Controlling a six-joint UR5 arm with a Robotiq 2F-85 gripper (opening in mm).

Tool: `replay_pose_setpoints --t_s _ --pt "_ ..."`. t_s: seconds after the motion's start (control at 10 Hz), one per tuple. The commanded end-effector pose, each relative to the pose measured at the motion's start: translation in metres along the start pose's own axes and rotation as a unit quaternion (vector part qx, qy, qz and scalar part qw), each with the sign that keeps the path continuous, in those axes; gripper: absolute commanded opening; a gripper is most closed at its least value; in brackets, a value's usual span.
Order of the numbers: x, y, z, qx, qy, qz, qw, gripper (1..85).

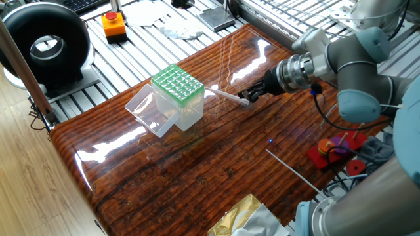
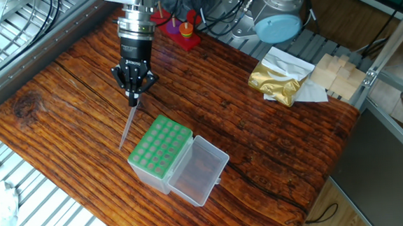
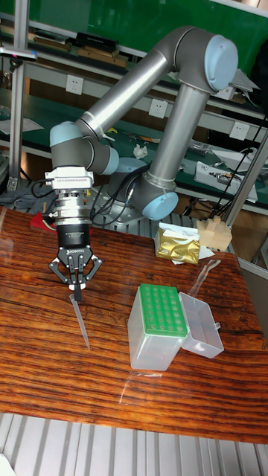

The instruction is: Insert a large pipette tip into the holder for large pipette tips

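The large pipette tip lies flat on the wooden table, its point toward the holder, a clear box with a green grid top and its lid hinged open. My gripper is down at the tip's wide end, fingers closed just above it. In the other fixed view the gripper stands over the upper end of the tip, just beyond the holder. The tall fixed view shows the fingertips pinched together just above the tip, left of the holder.
A gold foil bag and wooden blocks lie at the table's far side. A red ring-stack toy and a thin rod sit near the arm's base. An orange button box stands off the table.
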State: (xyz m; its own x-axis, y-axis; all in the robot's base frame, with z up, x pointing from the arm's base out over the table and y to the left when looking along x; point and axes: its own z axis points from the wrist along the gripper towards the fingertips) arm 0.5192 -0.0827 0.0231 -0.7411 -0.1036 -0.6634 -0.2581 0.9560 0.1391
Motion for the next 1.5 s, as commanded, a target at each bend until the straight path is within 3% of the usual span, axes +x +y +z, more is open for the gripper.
replay_pose_setpoints --t_s 0.0,0.6,0.7,1.4 --pt "-0.0003 -0.0024 -0.001 -0.003 0.005 -0.014 0.9999 18.0" --pt "-0.0019 0.0019 -0.0019 -0.015 0.008 -0.033 0.9993 35.7" --pt "0.0008 0.0018 -0.0019 -0.015 0.013 -0.043 0.9989 43.0" --pt "-0.0063 -0.0063 -0.0021 -0.012 0.005 -0.045 0.9989 41.3"
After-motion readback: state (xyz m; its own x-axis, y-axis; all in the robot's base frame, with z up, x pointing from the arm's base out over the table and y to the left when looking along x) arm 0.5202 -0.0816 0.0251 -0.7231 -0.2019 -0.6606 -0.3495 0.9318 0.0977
